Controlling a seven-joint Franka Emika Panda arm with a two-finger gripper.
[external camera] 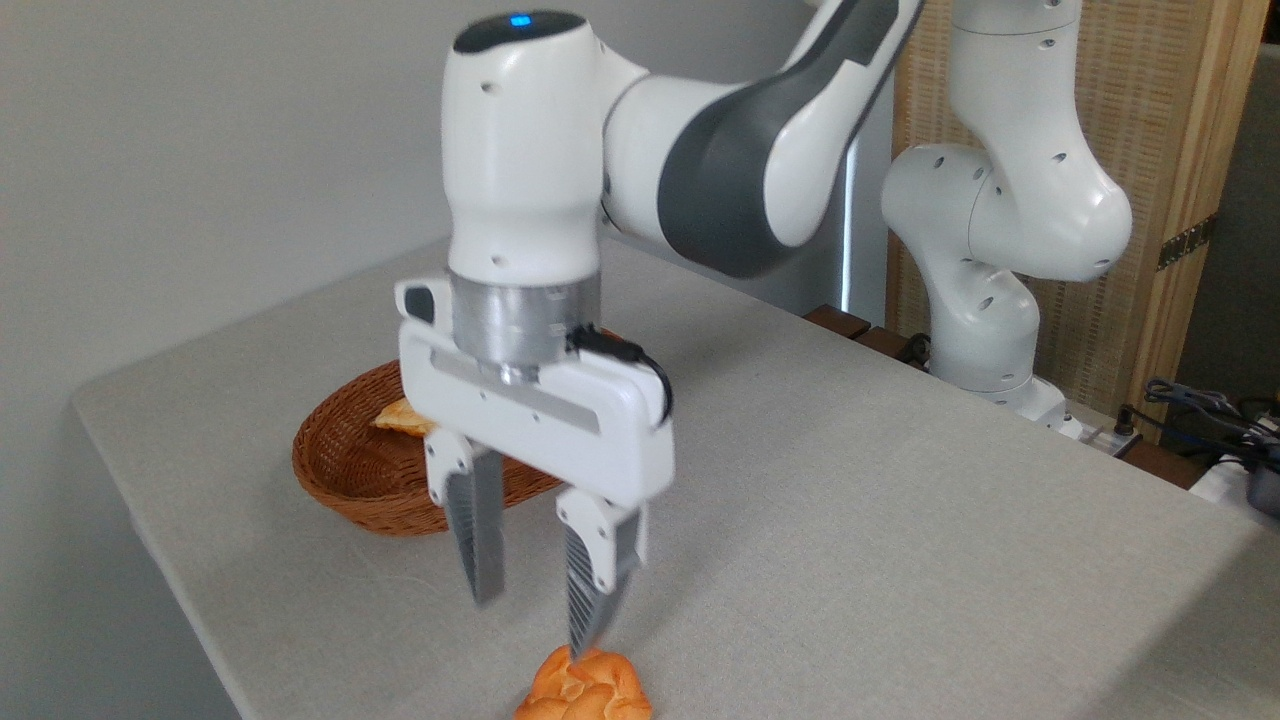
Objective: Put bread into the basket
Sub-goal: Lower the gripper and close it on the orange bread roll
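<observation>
while the left side of the shot is just pale wall and the rounded corner of the grey counter (pixel 900 520), the first thing across is the basket (pixel 345 470), an oval of brown wicker sitting on the counter towards its left edge. one pale golden end of a loaf (pixel 402 417) peeks out inside it, the rest hidden behind the claw's white body. moving right, the claw (pixel 535 615) hangs fingers-down over the near part of the counter, in front of the basket, a touch blurred. its jaws stand apart with a clear gap between them and nothing in that gap. the left finger ends in the air above bare counter; the right finger's tip sits right at the top left edge of the bread (pixel 584 688), and whether it actually touches the crust cannot be told from this angle. the bread, an orange knotted bun, lies on the counter at the very bottom of the frame, partly cut off by the edge, well apart from the basket and outside it. above, the wrist rises white with a blue light on top, and the arm sweeps up and to the right. further right, the robot base (pixel 985 300) stands at the counter's far side before a wooden slatted panel, with cables at the far right edge.
</observation>
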